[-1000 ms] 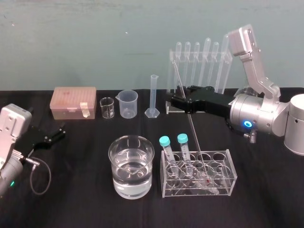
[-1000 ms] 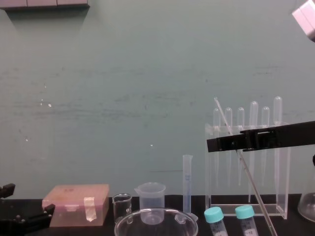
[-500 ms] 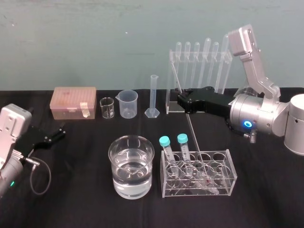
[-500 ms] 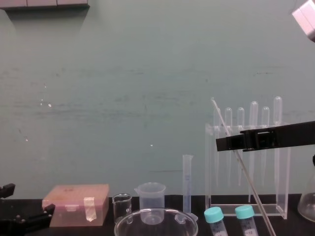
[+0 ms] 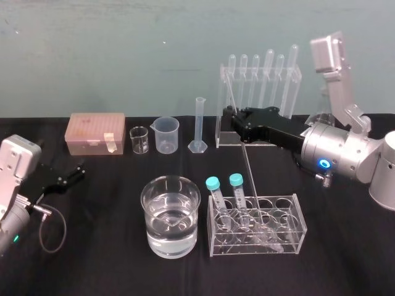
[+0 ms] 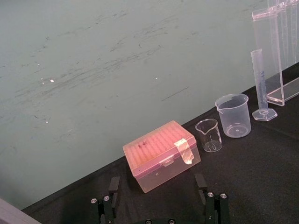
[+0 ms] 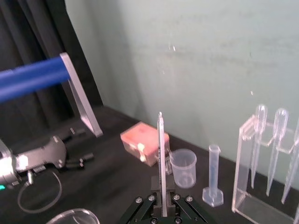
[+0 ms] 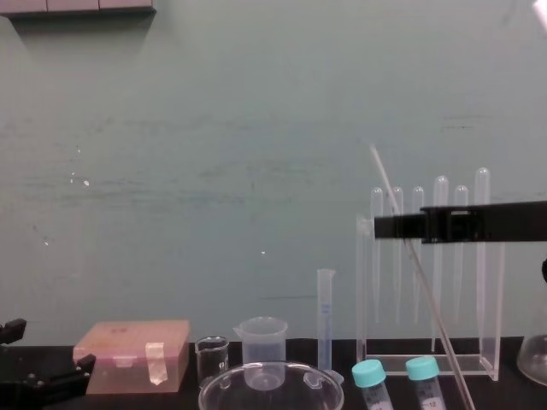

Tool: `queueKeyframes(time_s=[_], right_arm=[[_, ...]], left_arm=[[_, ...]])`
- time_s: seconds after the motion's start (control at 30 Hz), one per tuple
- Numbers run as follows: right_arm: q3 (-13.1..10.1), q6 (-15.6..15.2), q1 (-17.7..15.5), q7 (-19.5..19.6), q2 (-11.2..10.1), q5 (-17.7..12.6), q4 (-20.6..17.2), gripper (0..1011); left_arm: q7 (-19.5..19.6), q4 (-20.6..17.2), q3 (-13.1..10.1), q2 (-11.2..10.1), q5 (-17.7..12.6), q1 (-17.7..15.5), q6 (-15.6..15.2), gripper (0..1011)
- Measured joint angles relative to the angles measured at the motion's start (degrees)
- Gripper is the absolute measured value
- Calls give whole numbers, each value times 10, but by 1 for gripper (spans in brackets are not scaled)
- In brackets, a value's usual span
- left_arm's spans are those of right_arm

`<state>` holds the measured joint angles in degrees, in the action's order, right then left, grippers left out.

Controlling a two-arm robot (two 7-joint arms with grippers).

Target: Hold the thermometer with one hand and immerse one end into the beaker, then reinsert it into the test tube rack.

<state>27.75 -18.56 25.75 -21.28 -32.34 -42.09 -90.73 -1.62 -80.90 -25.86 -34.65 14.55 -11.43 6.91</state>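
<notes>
Thermometer: thin clear tilted rod, pinched by right gripper. Head view: lower end by capped tubes; chest view: tip above pipettes. Left gripper parked, fingers apart.

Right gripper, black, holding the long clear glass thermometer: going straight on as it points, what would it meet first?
Probably nothing: the right gripper points level toward the robot's left, passing above the tall clear graduated cylinder; depth is unclear.

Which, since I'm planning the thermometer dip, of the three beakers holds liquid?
The wide glass beaker at the front, partly filled; the tiny glass beaker and plastic beaker behind it look empty.
</notes>
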Motion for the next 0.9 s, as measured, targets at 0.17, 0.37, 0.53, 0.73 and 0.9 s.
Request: queueKeyframes(time_s=[0.17,0.37,0.53,0.73,0.9], right_arm=[[-16,55,-26,-13,-1,-4,-10,51],[-38,105,-59,-24,-7,-4,-28,51],[-56,137,-84,-30,-13,2,-43,51],[-70,168,-100,-38,-16,17,-54,51],[-80,182,-108,-45,-16,29,-62,51]], left_arm=[[0,0,0,0,0,0,0,1008],[0,0,0,0,0,0,0,1008],[0,0,0,0,0,0,0,1008],[0,0,0,0,0,0,0,1008],[0,0,0,0,0,0,0,1008]])
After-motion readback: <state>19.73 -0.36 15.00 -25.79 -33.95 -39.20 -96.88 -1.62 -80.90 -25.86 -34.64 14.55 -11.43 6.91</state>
